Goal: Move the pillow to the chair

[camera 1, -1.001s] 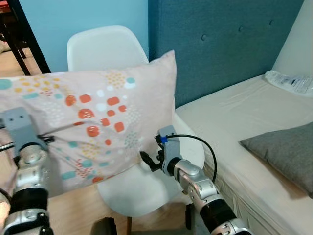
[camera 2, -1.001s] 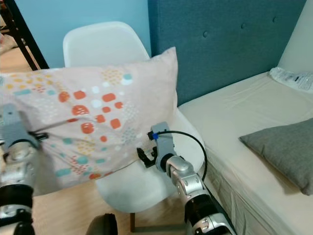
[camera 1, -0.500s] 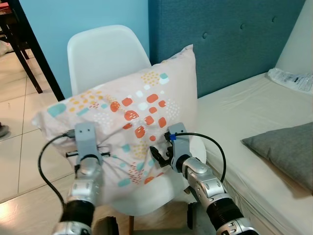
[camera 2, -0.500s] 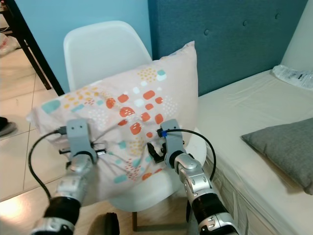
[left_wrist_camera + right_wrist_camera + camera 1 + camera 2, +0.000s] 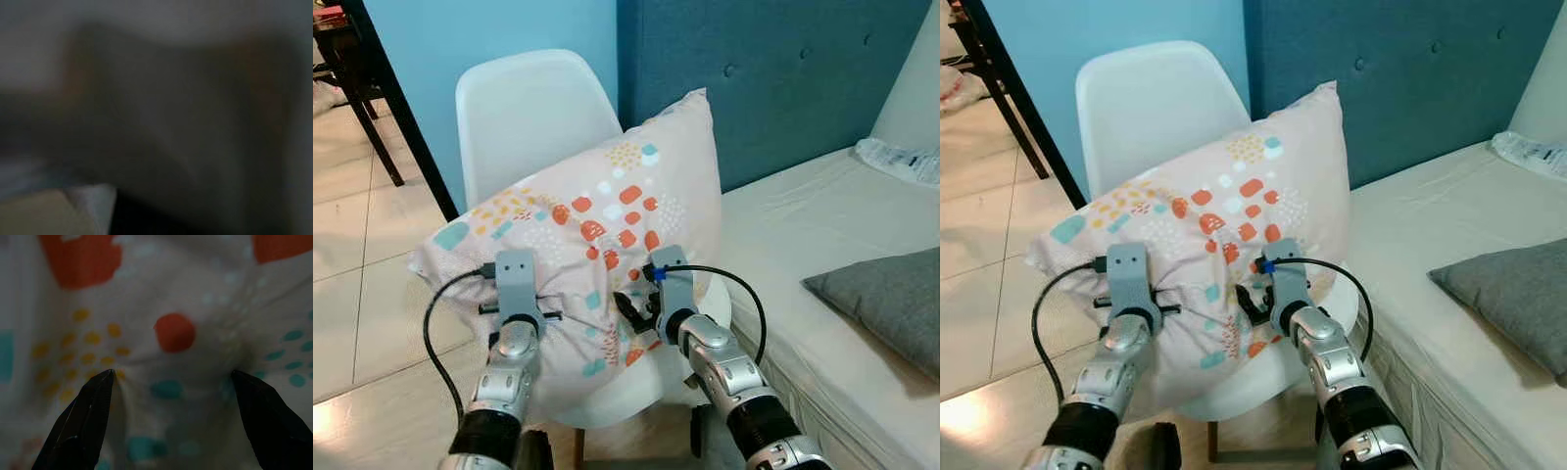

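**Pink patterned pillow pressed onto the white chair**

Pink fabric with orange, teal and yellow spots fills our right wrist view: the pillow (image 5: 597,235) leans tilted on the white chair (image 5: 533,113), one corner up to the right of the backrest. Our right gripper (image 5: 173,382) has its black fingers (image 5: 83,421) spread wide, tips dug into the cloth, which puckers between them. Our left gripper (image 5: 519,311) presses into the pillow's lower left part; its wrist view is dark and blurred, so we cannot tell how its fingers stand. We read no writing. A teal tufted headboard (image 5: 783,78) stands beside the chair, above a cream mattress (image 5: 822,235) bearing a grey cushion (image 5: 891,304). Pale floor tiles (image 5: 362,255) lie under a light blue wall (image 5: 489,29).
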You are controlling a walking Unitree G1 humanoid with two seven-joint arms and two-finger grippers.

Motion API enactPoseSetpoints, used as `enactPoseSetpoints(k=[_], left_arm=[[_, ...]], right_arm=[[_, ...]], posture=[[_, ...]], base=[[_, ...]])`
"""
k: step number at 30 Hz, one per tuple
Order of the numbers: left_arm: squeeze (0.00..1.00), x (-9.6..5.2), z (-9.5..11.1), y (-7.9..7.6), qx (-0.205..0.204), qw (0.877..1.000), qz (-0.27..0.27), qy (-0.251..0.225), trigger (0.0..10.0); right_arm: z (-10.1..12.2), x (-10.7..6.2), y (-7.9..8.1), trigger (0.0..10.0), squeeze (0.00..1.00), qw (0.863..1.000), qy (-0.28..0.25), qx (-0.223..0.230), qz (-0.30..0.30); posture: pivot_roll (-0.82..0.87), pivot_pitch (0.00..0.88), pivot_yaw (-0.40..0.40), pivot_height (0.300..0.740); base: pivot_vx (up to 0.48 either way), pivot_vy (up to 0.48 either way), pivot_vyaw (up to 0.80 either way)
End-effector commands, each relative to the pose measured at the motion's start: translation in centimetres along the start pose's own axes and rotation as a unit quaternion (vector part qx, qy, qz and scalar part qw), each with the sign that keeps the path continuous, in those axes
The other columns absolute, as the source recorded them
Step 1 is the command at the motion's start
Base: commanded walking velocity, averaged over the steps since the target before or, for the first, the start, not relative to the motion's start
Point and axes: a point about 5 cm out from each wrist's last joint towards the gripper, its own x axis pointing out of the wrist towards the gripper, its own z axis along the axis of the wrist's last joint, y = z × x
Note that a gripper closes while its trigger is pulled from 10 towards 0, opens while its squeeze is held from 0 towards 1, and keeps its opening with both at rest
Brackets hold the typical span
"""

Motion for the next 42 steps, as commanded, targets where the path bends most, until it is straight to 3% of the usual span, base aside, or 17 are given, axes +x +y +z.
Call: enactPoseSetpoints(k=[1, 4, 7, 8, 9, 11, 19, 24, 25, 26, 27, 29, 30, 31, 33, 40, 42], left_arm=[[1.00, 0.6, 2.5, -0.6, 0.042, 0.997, -0.031, -0.060, 10.0], [1.00, 0.8, 2.9, -0.1, 0.057, 0.996, -0.026, -0.069, 10.0], [1.00, 1.3, 4.1, 2.8, 0.130, 0.987, 0.021, -0.095, 10.0], [1.00, 1.3, 4.1, 2.8, 0.130, 0.987, 0.021, -0.095, 10.0], [1.00, 1.3, 4.4, 4.4, 0.155, 0.982, 0.039, -0.097, 10.0], [1.00, 1.3, 4.3, 4.9, 0.161, 0.981, 0.043, -0.096, 10.0], [1.00, 0.6, 1.2, 7.0, 0.203, 0.977, 0.050, -0.034, 10.0], [1.00, 0.2, 0.8, 10.3, 0.234, 0.968, 0.094, -0.006, 10.0], [1.00, 0.2, 0.8, 10.3, 0.234, 0.968, 0.094, -0.006, 10.0], [0.80, 0.1, 1.2, 11.3, 0.231, 0.967, 0.111, -0.008, 10.0], [0.00, 0.0, 1.8, 12.6, 0.221, 0.966, 0.134, -0.011, 10.0], [0.00, -0.3, 2.6, 14.7, 0.200, 0.964, 0.175, -0.012, 10.0], [0.00, -0.3, 2.6, 14.7, 0.200, 0.964, 0.175, -0.012, 10.0], [0.00, -0.8, 3.1, 16.9, 0.188, 0.959, 0.214, -0.004, 10.0], [0.00, -1.4, 3.5, 18.8, 0.195, 0.949, 0.250, 0.001, 10.0], [0.00, -2.8, 4.5, 22.3, 0.212, 0.924, 0.318, -0.003, 10.0], [0.00, -2.8, 5.6, 22.3, 0.179, 0.929, 0.320, -0.040, 10.0]], right_arm=[[-0.6, 0.1, 0.7, 10.0, 0.00, 1.000, 0.013, -0.012, 0.014], [-0.7, 0.1, 0.8, 10.0, 0.00, 1.000, 0.015, -0.013, 0.014], [-0.7, 0.1, 0.3, 10.0, 0.00, 1.000, 0.015, -0.022, -0.004], [-0.7, 0.1, 0.3, 10.0, 0.00, 1.000, 0.015, -0.022, -0.004], [-0.8, 0.0, -0.1, 10.0, 0.00, 1.000, 0.016, -0.021, -0.017], [-0.8, 0.0, -0.2, 10.0, 0.00, 0.999, 0.016, -0.021, -0.021], [-0.7, 0.0, -0.7, 10.0, 0.00, 0.999, 0.011, -0.015, -0.035], [-0.6, 0.0, -0.8, 10.0, 0.00, 0.999, 0.007, -0.011, -0.040], [-0.6, 0.0, -0.8, 10.0, 0.00, 0.999, 0.007, -0.011, -0.040], [-0.6, -0.1, -0.8, 10.0, 0.00, 0.999, 0.003, -0.008, -0.041], [-0.5, -0.1, -0.9, 10.0, 0.00, 0.999, -0.002, 0.000, -0.041], [-0.3, -0.1, -0.9, 10.0, 0.00, 0.999, -0.011, 0.011, -0.040], [-0.3, -0.1, -0.9, 10.0, 0.00, 0.999, -0.011, 0.011, -0.040], [0.0, -0.2, -0.9, 10.0, 0.00, 0.999, -0.019, 0.016, -0.036], [0.1, -0.2, -1.0, 10.0, 0.00, 0.999, -0.022, 0.017, -0.036], [0.2, -0.3, -1.2, 10.0, 0.00, 0.999, -0.024, 0.015, -0.034], [0.4, -0.4, -1.0, 10.0, 0.00, 0.999, -0.032, 0.029, -0.025]], posture=[[-0.04, 0.108, 0.048, 0.550], [-0.04, 0.104, 0.048, 0.550], [-0.03, 0.097, 0.050, 0.550], [-0.03, 0.097, 0.050, 0.550], [-0.03, 0.095, 0.050, 0.550], [-0.03, 0.095, 0.050, 0.550], [-0.03, 0.089, 0.051, 0.550], [-0.03, 0.091, 0.051, 0.550], [-0.03, 0.091, 0.051, 0.550], [-0.02, 0.093, 0.051, 0.550], [-0.02, 0.093, 0.051, 0.550], [-0.02, 0.093, 0.052, 0.550], [-0.02, 0.093, 0.052, 0.550], [-0.02, 0.093, 0.051, 0.550], [-0.02, 0.092, 0.050, 0.550], [-0.02, 0.092, 0.041, 0.550], [-0.02, 0.090, 0.039, 0.550]], base=[[0.000, 0.000, 0.00], [0.000, 0.000, 0.00], [0.000, 0.000, 0.00], [0.000, 0.000, 0.00], [0.000, 0.000, 0.00], [0.000, 0.000, 0.00], [0.000, 0.000, 0.00], [0.000, 0.000, 0.00], [0.000, 0.000, 0.00], [0.000, 0.000, 0.00], [0.000, 0.000, 0.00], [0.000, 0.000, 0.00], [0.000, 0.000, 0.00], [0.000, 0.000, 0.00], [0.000, 0.000, 0.00], [0.000, 0.000, 0.00], [0.000, 0.000, 0.00]])
